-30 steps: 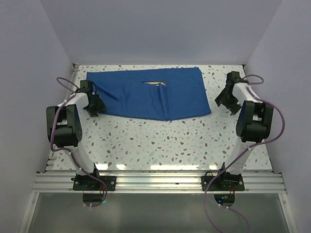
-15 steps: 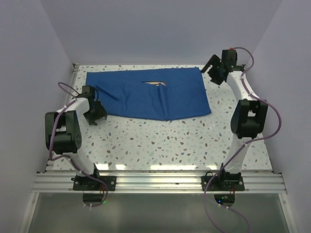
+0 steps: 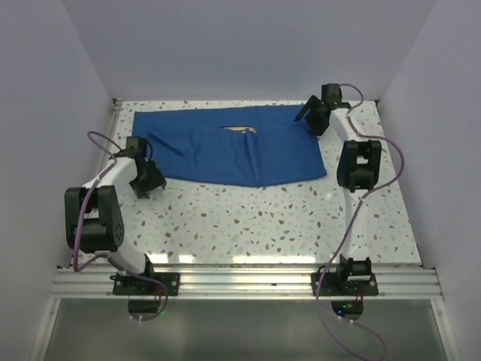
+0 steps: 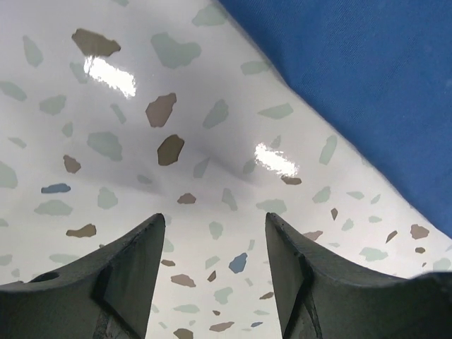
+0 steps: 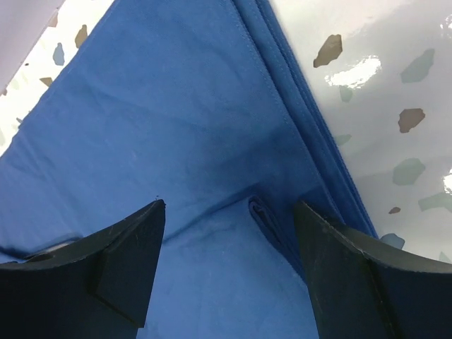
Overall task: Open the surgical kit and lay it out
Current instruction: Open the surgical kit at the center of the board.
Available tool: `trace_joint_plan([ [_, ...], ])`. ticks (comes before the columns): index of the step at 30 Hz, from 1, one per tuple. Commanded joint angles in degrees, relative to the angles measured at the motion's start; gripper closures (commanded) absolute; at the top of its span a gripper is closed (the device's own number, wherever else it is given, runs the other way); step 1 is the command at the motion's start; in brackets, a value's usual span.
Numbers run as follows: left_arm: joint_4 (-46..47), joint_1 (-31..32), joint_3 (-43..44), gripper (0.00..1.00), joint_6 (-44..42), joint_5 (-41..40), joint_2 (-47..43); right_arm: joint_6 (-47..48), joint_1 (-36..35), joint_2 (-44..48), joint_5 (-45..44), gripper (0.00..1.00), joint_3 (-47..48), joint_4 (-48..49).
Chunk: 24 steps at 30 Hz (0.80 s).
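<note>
Across the far half of a speckled table (image 3: pixel 263 218), a royal-blue cloth wrap (image 3: pixel 210 150) is spread flat, with a few creases. Close to its far edge, near the middle, thin silver instruments (image 3: pixel 242 129) are glimpsed through a gap in the folds; which ones cannot be told. The right gripper (image 5: pixel 227 206) is held over the cloth's far right corner, its fingers spread apart with nothing between them. The left gripper (image 4: pixel 215 219) is poised over bare table just beside the cloth's near left edge, likewise spread wide and empty.
</note>
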<state>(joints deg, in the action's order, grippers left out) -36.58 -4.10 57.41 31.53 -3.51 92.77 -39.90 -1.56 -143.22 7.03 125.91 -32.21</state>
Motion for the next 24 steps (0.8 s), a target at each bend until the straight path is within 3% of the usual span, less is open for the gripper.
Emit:
trace_joint_plan([
  [1, -1.0, 0.1, -2.1, 0.37, 1.7, -1.0, -3.5, 1.0, -0.5, 0.3, -0.1, 0.23, 3.6, -1.7],
  [4, -0.9, 0.1, -3.3, 0.37, 1.9, -1.3, -3.9, 2.7, -1.6, 1.2, -0.4, 0.28, 2.5, -2.8],
  [8, -0.2, 0.1, -4.4, 0.38, 2.0, -1.7, -4.3, 4.5, -2.5, 2.8, -0.8, 0.48, -0.8, -3.1],
  [16, -0.4, 0.1, -5.2, 0.38, 1.7, -1.7, -5.4, 6.5, -2.7, 1.7, -2.1, 0.78, -1.7, -5.2],
  [20, -0.9, 0.1, -5.9, 0.38, 1.2, -1.8, -6.7, 7.8, -2.7, 0.7, -2.2, 1.00, 0.1, -6.7],
  [24, -2.4, 0.1, -4.9, 0.38, 0.9, -2.1, -8.7, 8.9, -2.8, 2.7, -1.1, 1.00, -0.4, -6.8],
])
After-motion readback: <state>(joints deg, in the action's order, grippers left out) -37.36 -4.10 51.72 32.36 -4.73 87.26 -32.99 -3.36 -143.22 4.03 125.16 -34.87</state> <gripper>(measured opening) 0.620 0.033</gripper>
